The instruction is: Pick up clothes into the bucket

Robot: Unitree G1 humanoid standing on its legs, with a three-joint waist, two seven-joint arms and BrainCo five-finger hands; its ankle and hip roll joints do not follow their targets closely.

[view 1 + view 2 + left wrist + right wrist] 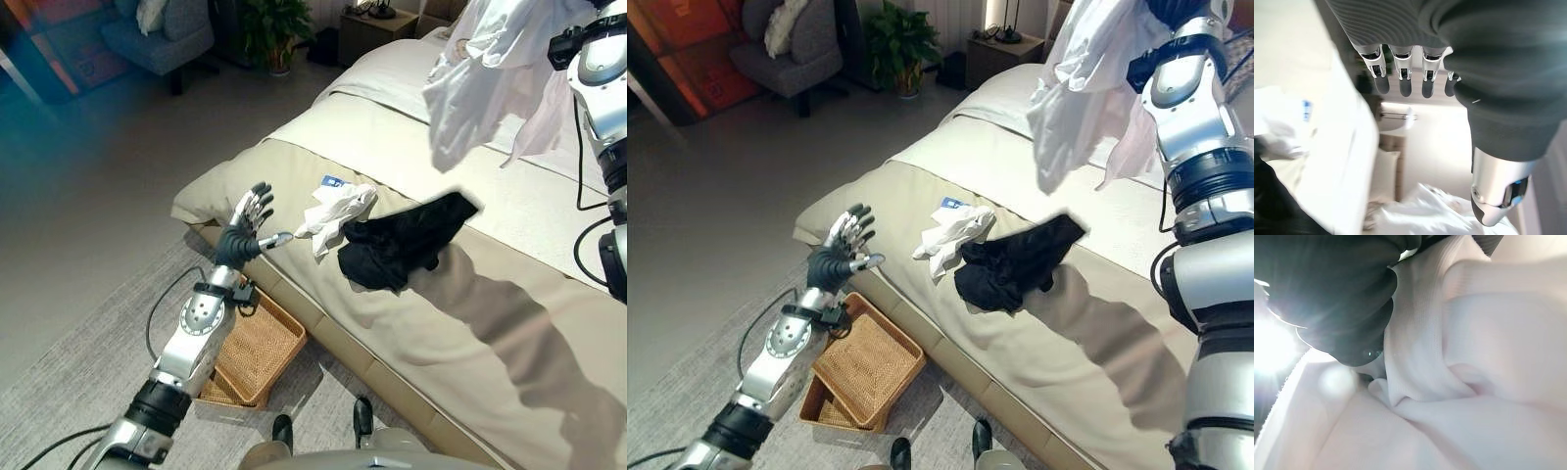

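Woven basket (862, 367) nearest, on the rug (78, 392) against the bed's (950, 186) foot edge, tilted over a second basket beneath it. White shirt (1087, 78) hangs high over the bed, bunched at the top by the right wrist; white folds press close round the right hand (1337, 293), fingers hidden, so cannot tell how they sit. Below on the bedspread: black garment (1014, 259) crumpled near the edge, touching a small white cloth (955, 235) on its left, a blue tag just behind that. Left hand (250, 225) raised beside the bed corner, palm inward, fingers spread and straight, holding nothing, just short of the white cloth. Bare floor wide to the left; armchair (789, 39), plant (896, 39) and nightstand (1004, 49) well apart at the far wall.
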